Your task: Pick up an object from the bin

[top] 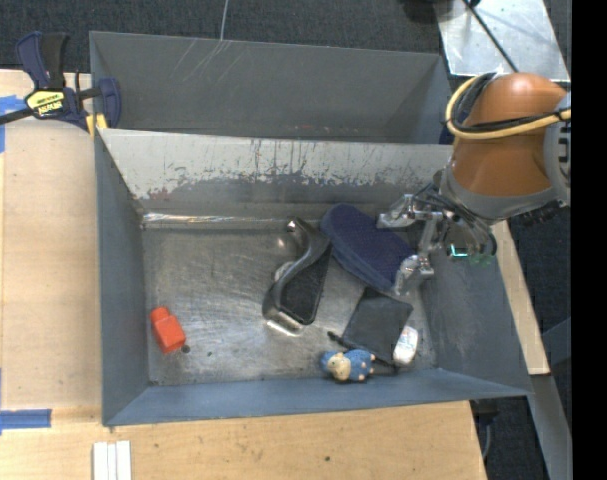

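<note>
Nearest the camera, against the bin's (283, 400) front wall, lies a small blue-and-yellow toy figure (347, 365). Just to its right is a small white thing (406, 345). Well apart from both, in the front left corner of the floor, an orange block (168, 330) stands alone.

Behind the toy lies a flat black square pad (376, 326), turned a little askew, with its right corner touching or just beside the white thing. To its left is a black-and-silver curved tool (298, 288). The tool's broad black end is toward the front and its silver neck bends back toward the rear wall.

Further back, right of centre, lies a dark blue oblong pouch (361, 246). Its long axis runs slantwise, from the rear left down to the front right. Its rear end lies beside the tool's neck and its front end above the black pad's far edge.

The gripper (409, 240) is at the pouch's right end, its two metal fingers (402, 214) spread apart, one behind that end and one in front of it. It cannot be told whether they touch the pouch. Behind the gripper, over the bin's right wall, sits the arm's orange wrist cover (503, 143).
</note>
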You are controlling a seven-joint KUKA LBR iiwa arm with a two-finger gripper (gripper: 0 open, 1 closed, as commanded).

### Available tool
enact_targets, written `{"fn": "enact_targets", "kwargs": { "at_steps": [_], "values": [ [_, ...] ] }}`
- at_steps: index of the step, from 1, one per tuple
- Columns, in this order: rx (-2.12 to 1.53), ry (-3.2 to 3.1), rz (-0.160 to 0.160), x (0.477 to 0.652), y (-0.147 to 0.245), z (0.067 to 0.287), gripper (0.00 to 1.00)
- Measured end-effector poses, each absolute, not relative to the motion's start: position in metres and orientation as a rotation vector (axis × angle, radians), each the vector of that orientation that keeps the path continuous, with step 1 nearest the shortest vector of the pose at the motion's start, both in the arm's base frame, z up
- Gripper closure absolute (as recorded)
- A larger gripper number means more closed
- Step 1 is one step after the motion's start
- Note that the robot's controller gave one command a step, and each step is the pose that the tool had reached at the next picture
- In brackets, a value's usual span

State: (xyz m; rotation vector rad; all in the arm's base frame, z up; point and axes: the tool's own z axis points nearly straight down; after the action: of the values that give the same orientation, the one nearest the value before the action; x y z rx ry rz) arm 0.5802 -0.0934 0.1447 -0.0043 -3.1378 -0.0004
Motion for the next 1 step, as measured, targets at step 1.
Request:
{"fn": "enact_targets", "kwargs": {
  "at_steps": [1],
  "values": [
    [-0.117, -3.157, -0.002, 0.6043, -0.0974, 0.0755, 0.00]
  ]
}}
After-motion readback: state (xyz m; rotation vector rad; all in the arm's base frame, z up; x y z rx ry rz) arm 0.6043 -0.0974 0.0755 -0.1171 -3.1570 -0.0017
